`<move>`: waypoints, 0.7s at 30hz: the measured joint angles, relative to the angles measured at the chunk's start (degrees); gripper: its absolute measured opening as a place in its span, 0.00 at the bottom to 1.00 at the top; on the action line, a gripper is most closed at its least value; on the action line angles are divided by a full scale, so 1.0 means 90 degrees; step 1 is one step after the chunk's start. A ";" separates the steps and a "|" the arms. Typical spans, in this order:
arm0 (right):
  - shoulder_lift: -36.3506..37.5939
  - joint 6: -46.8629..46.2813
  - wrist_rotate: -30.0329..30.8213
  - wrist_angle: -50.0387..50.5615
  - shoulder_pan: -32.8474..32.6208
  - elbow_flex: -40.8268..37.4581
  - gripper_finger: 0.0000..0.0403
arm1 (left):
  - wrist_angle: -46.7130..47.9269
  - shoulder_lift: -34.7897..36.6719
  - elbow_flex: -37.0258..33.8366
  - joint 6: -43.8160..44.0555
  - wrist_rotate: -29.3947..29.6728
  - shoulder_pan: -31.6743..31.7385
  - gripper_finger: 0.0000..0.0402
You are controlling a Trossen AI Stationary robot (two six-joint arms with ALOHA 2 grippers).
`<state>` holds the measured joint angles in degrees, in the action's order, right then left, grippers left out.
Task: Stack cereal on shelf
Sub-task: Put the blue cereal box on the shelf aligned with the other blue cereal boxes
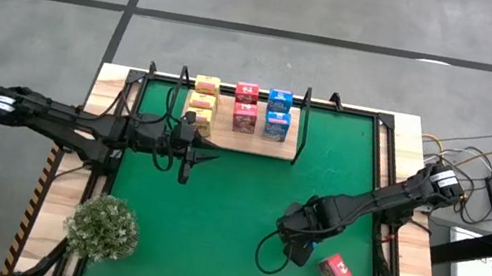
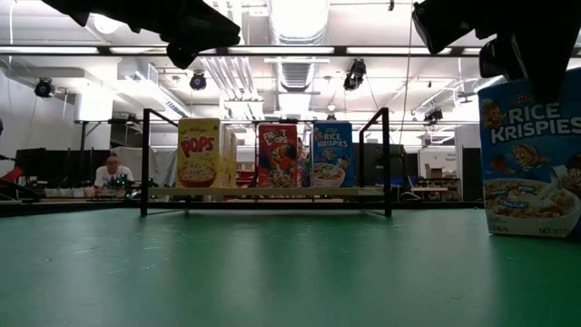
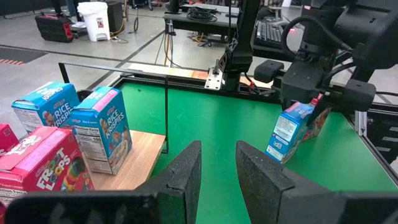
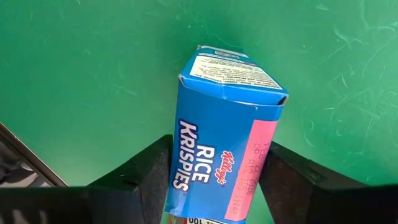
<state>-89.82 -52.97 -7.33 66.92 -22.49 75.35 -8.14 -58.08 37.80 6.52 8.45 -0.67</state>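
Because the small blue printed cereal carton [image 4: 227, 130] stands on the large green mat [image 1: 234, 207] directly between the right gripper [image 4: 214, 177] fingers, its long axis running away from the wrist, you only need to finish closing; the jaws flank it without visibly pinching. The light wooden shelf board [image 1: 251, 139] lies well away toward the far edge, nearer the idle left gripper [image 1: 188, 156], whose jaws sit partly open on nothing.

Seven cartons [image 1: 243, 107] on the shelf [image 1: 285, 147], plant [image 1: 103, 228] at mat's [image 1: 209, 233] near-left corner
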 joint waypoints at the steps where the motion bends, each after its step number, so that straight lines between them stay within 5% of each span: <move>1: 0.0000 0.0020 -0.0002 0.0000 0.0006 0.0000 0.50 | -0.0001 0.0000 0.0000 0.0000 0.0000 0.0000 0.21; 21: 0.0024 0.1355 0.0282 0.0011 0.0630 0.0515 0.50 | -0.0002 0.0000 0.0000 0.0136 0.0000 -0.0002 0.21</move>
<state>-89.60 -40.77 -4.80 67.01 -16.82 79.99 -8.16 -58.08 37.80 7.75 8.45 -0.69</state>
